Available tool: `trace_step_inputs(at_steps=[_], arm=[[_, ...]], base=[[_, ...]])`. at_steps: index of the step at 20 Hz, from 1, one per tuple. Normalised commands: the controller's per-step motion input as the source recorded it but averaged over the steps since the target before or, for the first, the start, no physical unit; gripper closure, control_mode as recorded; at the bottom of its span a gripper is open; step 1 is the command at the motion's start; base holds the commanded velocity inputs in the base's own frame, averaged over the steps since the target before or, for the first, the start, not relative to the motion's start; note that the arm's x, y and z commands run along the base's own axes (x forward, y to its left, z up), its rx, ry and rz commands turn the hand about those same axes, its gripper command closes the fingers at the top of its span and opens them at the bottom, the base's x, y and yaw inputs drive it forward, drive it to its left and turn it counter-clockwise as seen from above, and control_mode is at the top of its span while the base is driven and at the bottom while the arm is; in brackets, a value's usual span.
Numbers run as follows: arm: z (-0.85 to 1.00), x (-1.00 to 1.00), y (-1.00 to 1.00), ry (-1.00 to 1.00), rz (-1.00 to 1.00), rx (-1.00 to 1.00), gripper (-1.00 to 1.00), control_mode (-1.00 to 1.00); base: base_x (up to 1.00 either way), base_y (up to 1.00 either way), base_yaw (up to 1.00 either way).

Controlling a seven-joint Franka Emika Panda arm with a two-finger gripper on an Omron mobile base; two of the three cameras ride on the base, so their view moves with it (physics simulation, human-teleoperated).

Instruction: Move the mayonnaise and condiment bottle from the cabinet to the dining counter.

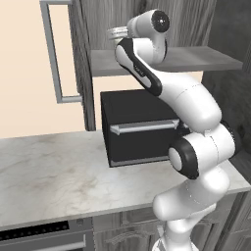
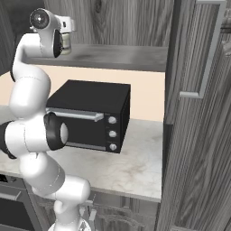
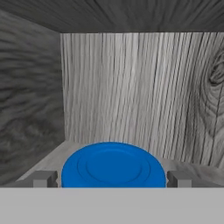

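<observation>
Against the wall, the cabinet [image 1: 162, 61] stands open, its dark grey doors swung out to either side, one long bar handle [image 1: 54, 54] at the left of the left base view and another [image 2: 208, 54] at the right of the right base view. Its grey inner shelf [image 2: 117, 56] sits directly above the marble worktop [image 1: 54, 171]. On that worktop, a black oven [image 2: 90, 115] rests with a metal bar handle and three knobs on its front. From the base, the white arm [image 1: 196, 147] rises in front of the oven and bends up to shelf height, the hand reaching onto the shelf. Inside the cabinet, the hand view faces the wood-grain back wall [image 3: 131, 87]. The gripper [image 3: 111, 179] is open wide, one dark finger tip [image 3: 43, 179] on each side of the mayonnaise [image 3: 113, 165], whose blue lid lies between them close to the camera. Whether the tips touch the jar cannot be told. The jar stands on the shelf, well short of the back wall. In the right base view part of the jar [image 2: 66, 45] shows just beside the hand.
</observation>
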Motion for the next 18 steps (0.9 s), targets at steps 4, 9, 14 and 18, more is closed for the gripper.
trace_step_inputs(at_steps=[4,9,14,18], arm=[[-0.01,-0.21,0.06,0.00,0.00,0.00,1.00,-1.00],[-0.04,-0.24,0.02,0.00,0.00,0.00,1.00,-1.00],[0.00,-0.10,0.00,0.00,0.00,0.00,1.00,-1.00],[-0.07,-0.05,0.00,0.00,0.00,0.00,1.00,-1.00]], base=[[0.00,0.00,0.00],[0.00,0.00,0.00],[0.00,0.00,0.00],[0.00,0.00,0.00]])
